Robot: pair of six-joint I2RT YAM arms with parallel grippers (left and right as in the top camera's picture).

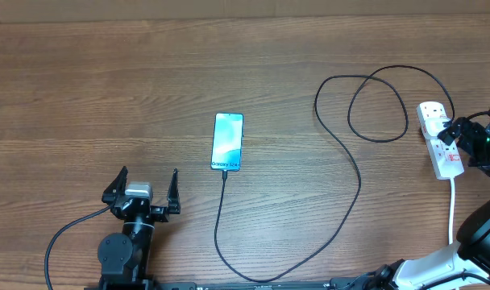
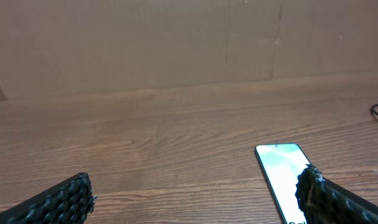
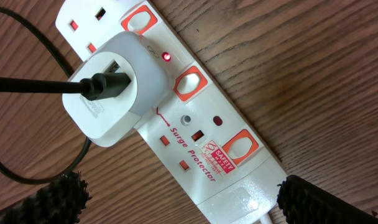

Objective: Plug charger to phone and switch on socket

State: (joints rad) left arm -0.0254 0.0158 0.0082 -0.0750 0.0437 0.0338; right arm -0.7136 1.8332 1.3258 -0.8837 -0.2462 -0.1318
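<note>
Overhead cam is ref. for items 1–3; wrist cams for 4–6.

1. Phone (image 1: 227, 142): lies flat on table (image 1: 108, 80), approx. centre, screen lit, "Galaxy" text at end nearest robot.
2. Charger (image 1: 359, 181): thin black cable meets phone's near end, runs toward robot, curves right, climbs, then loops once before reaching socket (image 1: 438, 145). Conn. tip too small to confirm it is seated.
3. Socket: white strip at far right of table, white lead trailing toward robot.
4. Left gripper (image 1: 148, 173): open, empty, near table edge, left of phone and apart from it. Left wrist cam shows both fingers spread wide, with phone (image 2: 279, 174) ahead by right finger.
5. Right gripper (image 3: 170, 199): open, holding nothing, fingers spread either side of socket's (image 3: 207, 155) lead end. Contact w/ strip: cannot tell.
6. Right wrist cam: white adapter (image 3: 102, 118) sits in one outlet, charger's (image 3: 40, 85) black conn. inserted in its face. Small red indicator (image 3: 166, 57) glows beside adapter, between two red-framed switches.
</note>
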